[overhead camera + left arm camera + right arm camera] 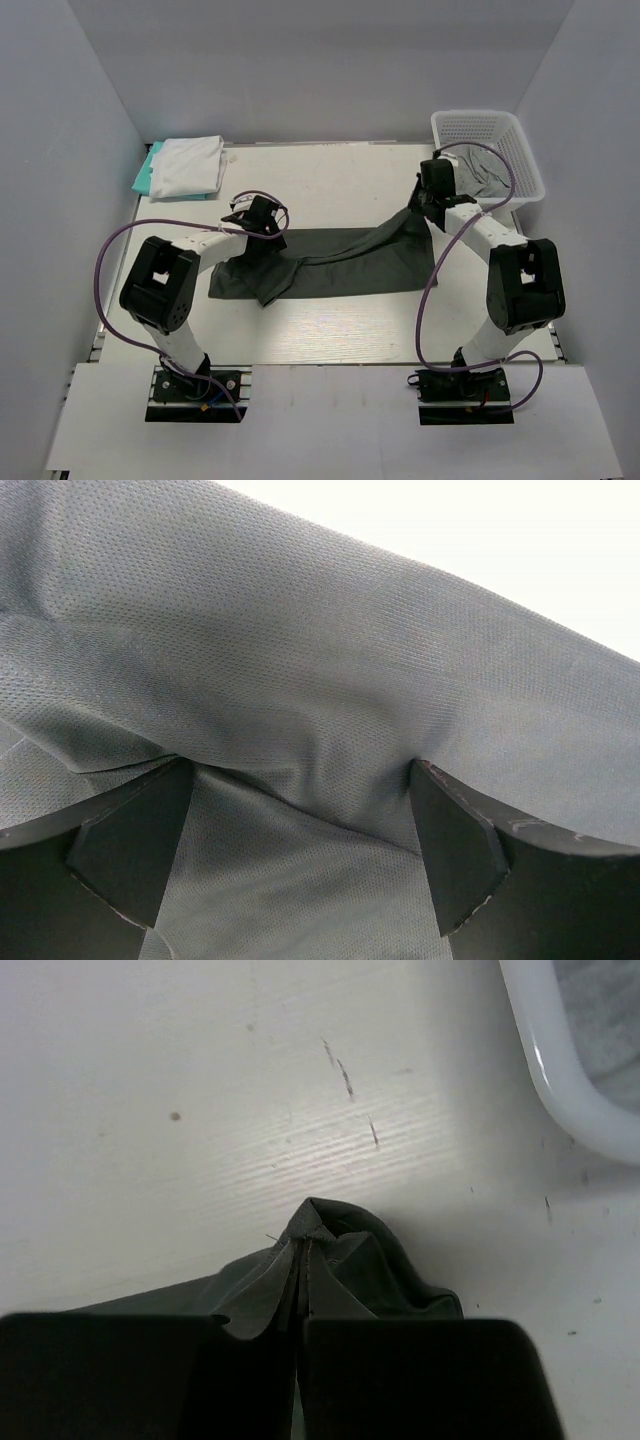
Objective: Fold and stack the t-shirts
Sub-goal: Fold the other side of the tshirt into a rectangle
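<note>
The dark charcoal-grey t-shirt (340, 262) lies stretched across the middle of the table. My left gripper (262, 222) is over its left end. In the left wrist view the left gripper (295, 850) is open, its jaws wide apart and pressed down on the cloth (300, 660). My right gripper (430, 203) is shut on the shirt's right end and holds it slightly raised. The right wrist view shows this gripper (300, 1310) pinching a bunched edge of the shirt (330, 1250). A folded white t-shirt (188, 164) lies on a teal one (143, 178) at the back left.
A white lattice basket (520, 150) stands at the back right with a lighter grey t-shirt (485, 172) inside. Its rim (560, 1080) is close to the right gripper. The table's walls rise at left, right and back.
</note>
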Motion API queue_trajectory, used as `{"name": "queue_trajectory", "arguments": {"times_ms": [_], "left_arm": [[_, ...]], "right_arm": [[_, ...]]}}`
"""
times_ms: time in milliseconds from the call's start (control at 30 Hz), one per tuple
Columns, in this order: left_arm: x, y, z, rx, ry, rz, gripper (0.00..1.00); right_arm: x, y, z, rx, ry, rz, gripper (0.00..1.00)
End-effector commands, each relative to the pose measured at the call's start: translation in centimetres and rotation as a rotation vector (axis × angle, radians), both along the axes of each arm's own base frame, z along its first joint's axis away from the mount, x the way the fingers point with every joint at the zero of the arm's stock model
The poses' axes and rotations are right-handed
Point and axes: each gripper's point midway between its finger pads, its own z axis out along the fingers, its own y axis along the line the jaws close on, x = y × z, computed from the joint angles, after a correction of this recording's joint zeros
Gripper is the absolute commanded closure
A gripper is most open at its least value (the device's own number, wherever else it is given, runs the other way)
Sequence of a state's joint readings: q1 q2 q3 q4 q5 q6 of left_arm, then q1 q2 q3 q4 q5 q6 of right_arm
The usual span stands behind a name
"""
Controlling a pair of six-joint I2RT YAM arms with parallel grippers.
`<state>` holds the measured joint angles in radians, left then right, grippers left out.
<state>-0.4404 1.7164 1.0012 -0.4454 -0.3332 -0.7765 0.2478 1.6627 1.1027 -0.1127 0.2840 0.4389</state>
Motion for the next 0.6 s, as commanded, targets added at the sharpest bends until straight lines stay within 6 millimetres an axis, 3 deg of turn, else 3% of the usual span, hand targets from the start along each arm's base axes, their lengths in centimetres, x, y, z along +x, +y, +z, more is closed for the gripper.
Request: {"name": "queue_trajectory", "arguments": {"times_ms": [0,167,367,500,567], "left_arm": [[-1.6,1.3,-1.7,0.047,0.084,0.036,0.0],[-1.9,1.8,-1.5,0.068,0.096,0.06,0.0],[-2.0,1.8,-1.8,0.068,0.103,0.068,0.0],[-2.3,1.9,-2.2,0.076,0.119,0.067,0.0],[-2.4,2.0,-2.2,0.076,0.126,0.075,0.0]], "right_arm": [[3.4,1.3,6.1,0.018,-0.189,0.08,1.0],[3.3,0.8,6.4,-0.009,-0.19,0.071,1.0],[3.1,0.1,8.9,-0.037,-0.25,0.068,1.0],[2.4,-0.6,7.3,-0.061,-0.212,0.05,1.0],[1.3,-1.5,4.8,-0.077,-0.163,0.026,1.0]]}}
